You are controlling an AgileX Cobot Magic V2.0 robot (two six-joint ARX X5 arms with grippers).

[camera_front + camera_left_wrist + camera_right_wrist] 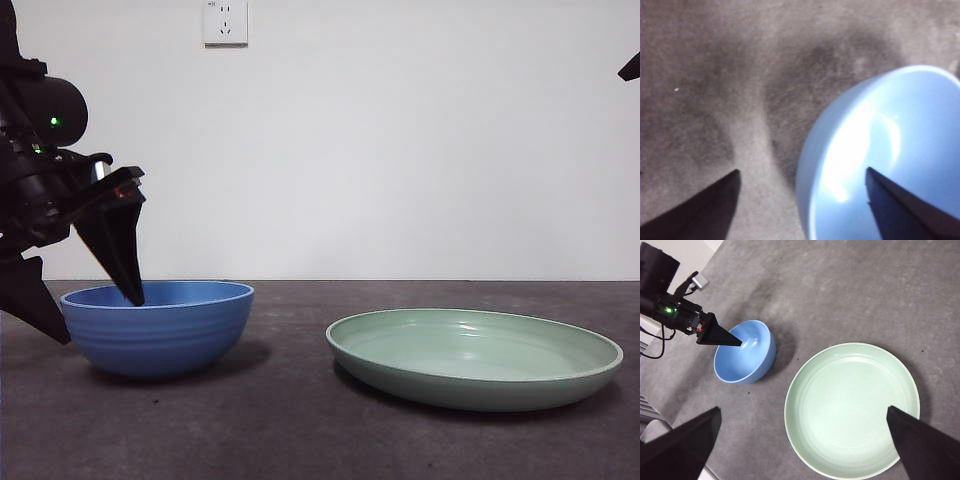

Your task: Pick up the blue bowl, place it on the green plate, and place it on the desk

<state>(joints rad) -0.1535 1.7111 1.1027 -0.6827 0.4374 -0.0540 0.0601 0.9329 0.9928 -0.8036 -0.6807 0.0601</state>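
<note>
The blue bowl [160, 335] [747, 357] stands upright on the desk [300, 430], left of the green plate [475, 355] [852, 407], with a gap between them. My left gripper [97, 320] [801, 172] is open and straddles the bowl's left rim. One jaw reaches down inside the bowl [890, 150]; the other hangs outside, near the desk. My right gripper [803, 410] is open and holds nothing, high up at the plate's right end. In the front view it is only a black tip [630, 68] at the top right corner.
A white wall with a socket [225, 22] closes off the back of the desk. The left arm's dark body [40, 170] fills the left edge above the bowl. Bare desk [865, 290] lies beyond both dishes.
</note>
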